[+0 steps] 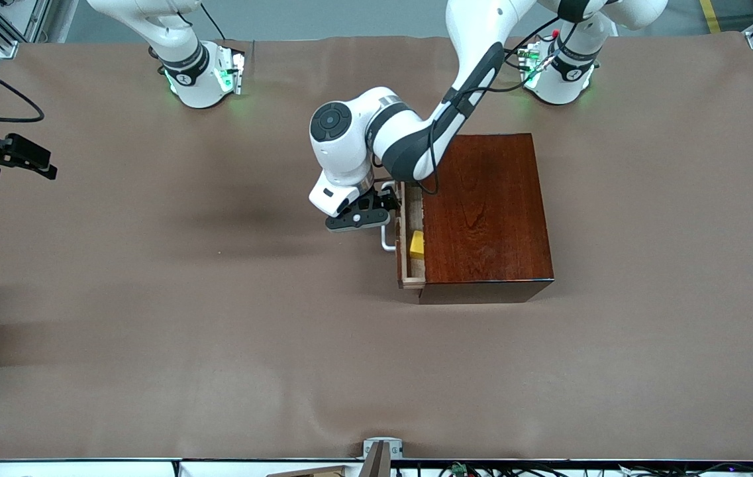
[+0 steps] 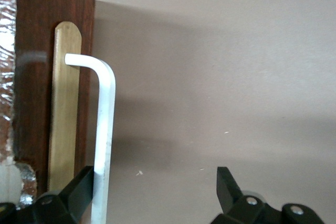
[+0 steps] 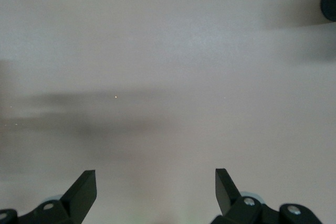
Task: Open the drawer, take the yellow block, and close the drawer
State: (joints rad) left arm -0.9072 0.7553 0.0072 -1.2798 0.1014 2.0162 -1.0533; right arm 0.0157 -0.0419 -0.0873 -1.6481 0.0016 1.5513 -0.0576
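You are hooking the wide-open left claw [image 1: 376,207] around the handle [image 1: 387,242] to slide the drawer [image 1: 410,265] out, exposing the block [image 1: 417,244] inside, while the right claw [image 3: 156,195] is waiting open and empty over bare desk [image 1: 151,298].

- Surface [image 1: 217,318]: broad, covered edge to edge in a plain brown sheet with soft creases.
- Wooden box [image 1: 489,212]: glossy dark reddish-brown, resting directly on the surface, toward the left arm's end.
- Arm bases: the right arm's base [image 1: 200,79] and the left arm's base [image 1: 561,73] stand at the edge farthest from the front camera.
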